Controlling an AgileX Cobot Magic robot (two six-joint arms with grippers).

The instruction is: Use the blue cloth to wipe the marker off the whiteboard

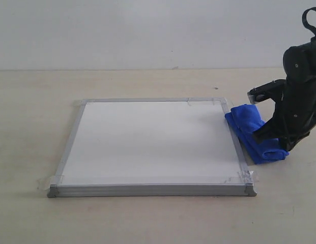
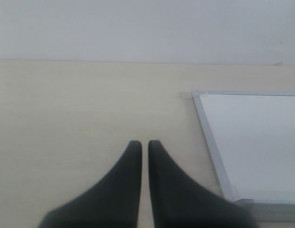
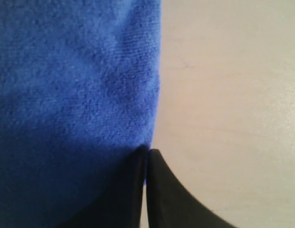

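Observation:
The whiteboard [image 1: 147, 142] lies flat on the table, and its white face shows no red marker lines. The blue cloth [image 1: 247, 127] is folded on the table, touching the board's right edge. My right gripper [image 1: 269, 134] is down on the cloth's right side. In the right wrist view its fingers are closed [image 3: 147, 151] at the rim of the cloth [image 3: 76, 80], with nothing between the tips. My left gripper [image 2: 144, 142] is shut and empty over bare table, just left of the whiteboard [image 2: 256, 142]. It is out of the exterior view.
A pale wooden table [image 1: 35, 101] carries everything and a plain white wall [image 1: 147, 30] stands behind it. Clear tape holds the board's corners [image 1: 248, 178]. The black right arm [image 1: 300, 76] rises at the right edge.

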